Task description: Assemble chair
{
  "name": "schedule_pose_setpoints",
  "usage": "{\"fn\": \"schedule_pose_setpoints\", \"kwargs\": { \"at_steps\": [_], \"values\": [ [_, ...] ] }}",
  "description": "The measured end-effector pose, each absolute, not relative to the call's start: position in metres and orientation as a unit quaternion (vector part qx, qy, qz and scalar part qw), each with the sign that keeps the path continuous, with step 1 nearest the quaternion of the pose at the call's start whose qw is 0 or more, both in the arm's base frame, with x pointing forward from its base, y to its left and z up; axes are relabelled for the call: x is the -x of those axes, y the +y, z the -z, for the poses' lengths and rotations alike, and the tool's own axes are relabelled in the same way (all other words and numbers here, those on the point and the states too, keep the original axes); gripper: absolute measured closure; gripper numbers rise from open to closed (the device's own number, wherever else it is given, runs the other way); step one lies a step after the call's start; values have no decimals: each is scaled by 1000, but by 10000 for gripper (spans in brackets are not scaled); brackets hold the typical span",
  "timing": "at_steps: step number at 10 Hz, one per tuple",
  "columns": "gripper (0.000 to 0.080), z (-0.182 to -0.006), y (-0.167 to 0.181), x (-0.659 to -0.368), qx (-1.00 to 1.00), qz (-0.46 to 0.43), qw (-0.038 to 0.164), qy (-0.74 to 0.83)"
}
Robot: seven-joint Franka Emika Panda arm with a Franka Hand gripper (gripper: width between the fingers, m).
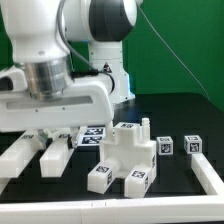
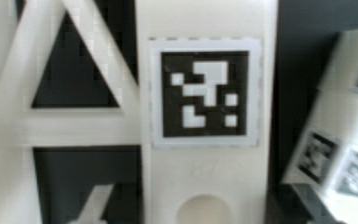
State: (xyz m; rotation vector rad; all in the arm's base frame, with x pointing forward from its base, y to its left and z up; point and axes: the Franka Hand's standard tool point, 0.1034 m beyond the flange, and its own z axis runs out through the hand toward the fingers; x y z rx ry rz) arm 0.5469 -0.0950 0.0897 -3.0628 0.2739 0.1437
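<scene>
At the exterior view's lower left, the gripper (image 1: pixel 50 138) hovered low over loose chair pieces (image 1: pixel 22 156), jaw width impossible to tell. At center stood the joined chair block (image 1: pixel 125 158). Seemingly a pickup was in hand; the jaws had already closed on 1 piece.

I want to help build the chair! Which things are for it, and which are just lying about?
For the chair: frame, joined piece, cubes, long pieces.
Just there: table, rail, green wall.
</scene>
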Motion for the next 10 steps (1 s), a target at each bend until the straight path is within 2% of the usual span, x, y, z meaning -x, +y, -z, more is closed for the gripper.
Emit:
{"fn": "schedule_pose_setpoints", "kwargs": {
  "at_steps": [1, 2, 6, 7, 9, 10],
  "values": [
    [515, -107, -83, -551, 992, -43, 31, 112],
    [515, -113, -72, -554, 992, -40, 26, 119],
    [515, -108, -69, -553, 992, -42, 29, 117],
    [515, -112, -68, -550, 990, -61, 24, 126],
    [515, -148, -63, -550, 984, -95, 24, 151],
    [515, -159, -58, -550, 979, -101, 21, 175]
  ]
}}
